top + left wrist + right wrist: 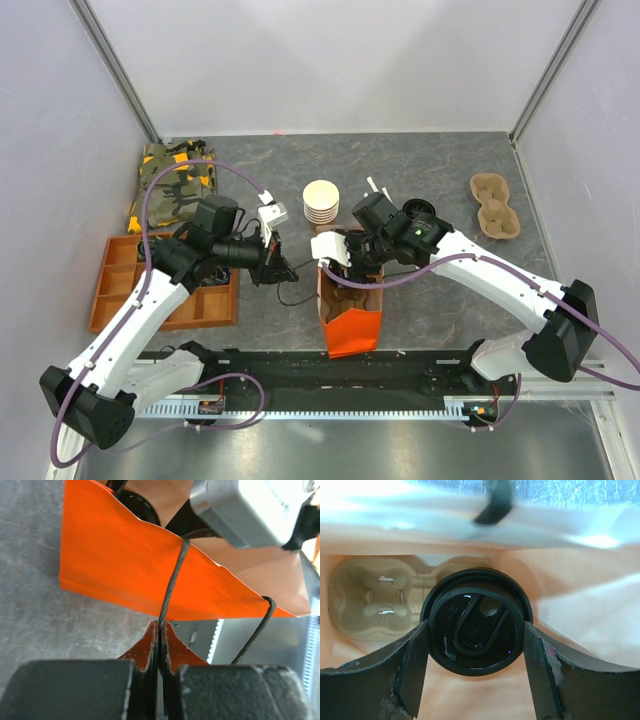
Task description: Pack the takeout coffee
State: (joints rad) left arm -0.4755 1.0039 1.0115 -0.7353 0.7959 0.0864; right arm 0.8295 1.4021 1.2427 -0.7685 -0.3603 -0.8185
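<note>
The takeout coffee (476, 622) shows only its round black lid, seen from above inside the orange bag (352, 325). My right gripper (475, 630) reaches down into the bag's mouth and is shut on the coffee, one finger against each side of the lid. A pulp cup carrier (375, 597) lies on the bag's floor just left of the cup. In the top view the right gripper (350, 262) hides the cup. My left gripper (161, 625) stands left of the bag, shut on the bag's black cord handle (172, 580), with the cord pinched between its orange pads.
A stack of lidless tan cups (321, 202) stands behind the bag. An empty pulp carrier (494, 207) lies at the back right. At the left sit an orange compartment tray (120, 285) and a camouflage pouch (175, 180). A black rail (330, 365) runs along the near edge.
</note>
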